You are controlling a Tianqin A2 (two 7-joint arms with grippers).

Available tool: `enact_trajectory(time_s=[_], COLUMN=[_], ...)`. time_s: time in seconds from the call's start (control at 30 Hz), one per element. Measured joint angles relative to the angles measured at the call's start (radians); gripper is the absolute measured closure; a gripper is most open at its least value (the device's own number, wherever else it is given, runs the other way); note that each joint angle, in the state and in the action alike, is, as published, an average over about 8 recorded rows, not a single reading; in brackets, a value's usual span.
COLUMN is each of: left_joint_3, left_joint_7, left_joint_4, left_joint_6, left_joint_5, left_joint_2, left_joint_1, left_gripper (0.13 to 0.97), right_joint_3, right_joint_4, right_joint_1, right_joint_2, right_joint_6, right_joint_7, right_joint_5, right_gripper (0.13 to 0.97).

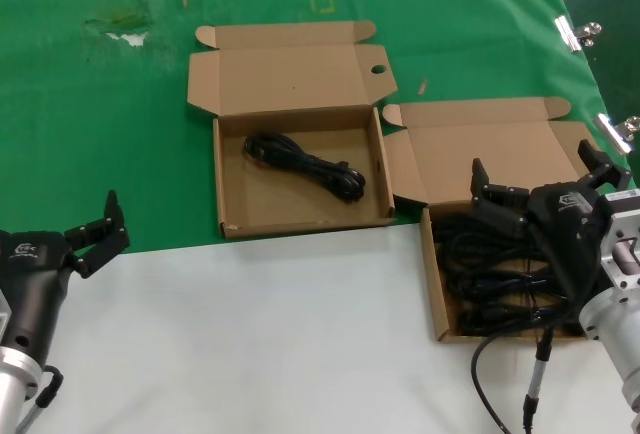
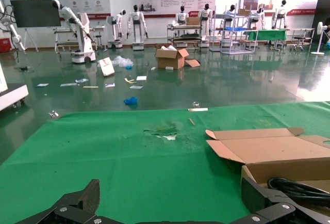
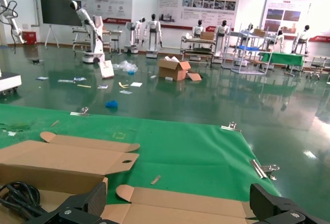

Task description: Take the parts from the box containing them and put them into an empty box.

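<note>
Two open brown cardboard boxes sit on a table covered partly by a green cloth (image 1: 100, 134) and partly by a white surface (image 1: 280, 334). One box (image 1: 300, 216), near the middle of the head view, holds a single black cord (image 1: 305, 164) lying diagonally from ten o'clock toward four o'clock. At four o'clock from it, touching its corner, the second box (image 1: 436, 294) holds a tangled pile of black cords (image 1: 480, 274). The right gripper (image 1: 540, 182) hovers over that pile with its fingers spread wide apart, holding nothing. The left gripper (image 1: 98, 229) waits at eight o'clock in the head view over the edge of the green cloth, fingers also apart and empty. A thin wire (image 1: 500, 394) dangles below the right arm.
</note>
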Motion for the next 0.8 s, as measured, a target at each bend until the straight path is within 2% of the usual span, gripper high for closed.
enact_trajectory(time_s=[0.8], left_joint_3=[0.0], left_joint_7=[0.0], left_joint_4=[0.0], left_joint_6=[0.0], left_joint_5=[0.0], left_joint_2=[0.0], left_joint_1=[0.0], left_gripper=[0.132], right_joint_3=[0.0], right_joint_4=[0.0], right_joint_1=[0.0], right_joint_2=[0.0], right_joint_6=[0.0], right_joint_7=[0.0], right_joint_5=[0.0], right_gripper=[0.129])
